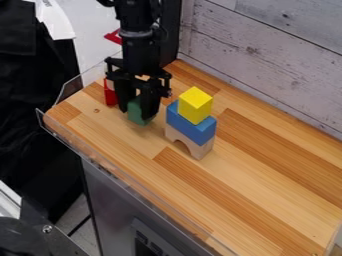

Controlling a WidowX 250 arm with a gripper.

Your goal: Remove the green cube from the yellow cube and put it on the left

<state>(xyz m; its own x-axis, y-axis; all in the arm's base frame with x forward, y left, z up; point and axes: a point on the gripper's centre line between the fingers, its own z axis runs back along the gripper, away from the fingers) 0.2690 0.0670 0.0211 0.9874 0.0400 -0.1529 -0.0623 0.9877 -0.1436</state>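
In the camera view, here's the pincer hanging over the worktop, down near its far-left end, and it's clenched, as far as I can judge, on the green cube, a finger on either side. The cube is low between them, its foot at or just above the wood; which, I cannot tell. Handling now: this looks like painted wood, so light, stiff, hard to hurt, perhaps a touch slippery on those smooth faces. The place to take it is exactly there, square across two opposite flat sides around mid-height; catch it on a corner and it could twist. And over to the stack: the yellow cube sits on a blue block, itself on a bare wooden arch, the green cube close beside it on the left. That tower is loose, I'd say, and one nudge from the nearer finger could topple it. Tight on the other side too! A red block is just beside the pincer, toward the far-left end, and a clear guard rises along that edge. So an easy release, then straight up, no sideways swing.
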